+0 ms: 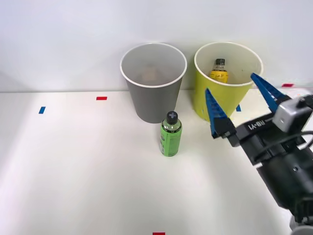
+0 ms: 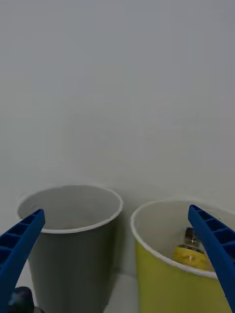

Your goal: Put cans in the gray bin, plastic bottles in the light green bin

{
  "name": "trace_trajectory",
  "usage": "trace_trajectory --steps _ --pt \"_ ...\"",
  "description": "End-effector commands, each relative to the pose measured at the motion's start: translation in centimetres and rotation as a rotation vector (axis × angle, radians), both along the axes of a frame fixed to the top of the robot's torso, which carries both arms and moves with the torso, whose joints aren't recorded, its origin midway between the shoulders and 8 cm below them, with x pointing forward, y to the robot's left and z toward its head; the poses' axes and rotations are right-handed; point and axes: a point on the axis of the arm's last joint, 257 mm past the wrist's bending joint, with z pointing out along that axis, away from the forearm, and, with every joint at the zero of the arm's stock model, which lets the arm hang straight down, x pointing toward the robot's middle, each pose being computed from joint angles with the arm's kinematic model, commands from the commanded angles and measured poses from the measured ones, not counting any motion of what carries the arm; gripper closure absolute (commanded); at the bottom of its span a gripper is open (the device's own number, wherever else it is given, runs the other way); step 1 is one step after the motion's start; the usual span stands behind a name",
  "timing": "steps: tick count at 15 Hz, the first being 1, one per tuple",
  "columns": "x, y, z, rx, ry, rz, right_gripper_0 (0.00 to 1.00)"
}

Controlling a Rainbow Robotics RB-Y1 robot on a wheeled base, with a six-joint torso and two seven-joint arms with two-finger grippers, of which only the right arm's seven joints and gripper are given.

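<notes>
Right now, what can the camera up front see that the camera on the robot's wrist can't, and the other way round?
Front view alone: the green-labelled body of the plastic bottle standing upright on the white table before the bins, red and blue tape marks, and the black arm behind the open right gripper.

Wrist view alone: little extra, mainly more blank wall above the bins.

Both: the black cap of that green-labelled bottle, the tall gray plastic bin with a white rim, the yellow-green bin of the same shape holding the yellow-orange bottle with a black cap, and the blue ribbed fingers spread apart.
</notes>
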Motion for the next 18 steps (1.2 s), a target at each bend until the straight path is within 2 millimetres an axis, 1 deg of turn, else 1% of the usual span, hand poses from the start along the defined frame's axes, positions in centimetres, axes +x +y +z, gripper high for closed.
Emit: trace_trajectory --steps 1,2,5,8,11,12,14,18 --pt "-1.9 -3.4 -2.4 0.018 0.029 -0.103 0.0" --pt "-2.4 -4.2 -3.1 0.025 0.043 -0.128 0.0" --pt "-3.9 -6.3 -6.3 0.048 0.125 -0.208 0.0" --pt "-5.2 -8.7 -8.6 0.042 0.184 -0.298 0.0" --pt "-6.4 -9.8 -10.5 0.041 0.235 -0.346 0.0" --pt "-6.7 -10.2 -11.4 0.05 0.258 -0.368 0.0" --pt "-7.1 -11.0 -13.1 0.049 0.289 -0.404 0.0" --pt "-7.5 -12.2 -15.6 0.027 0.327 -0.448 0.0"
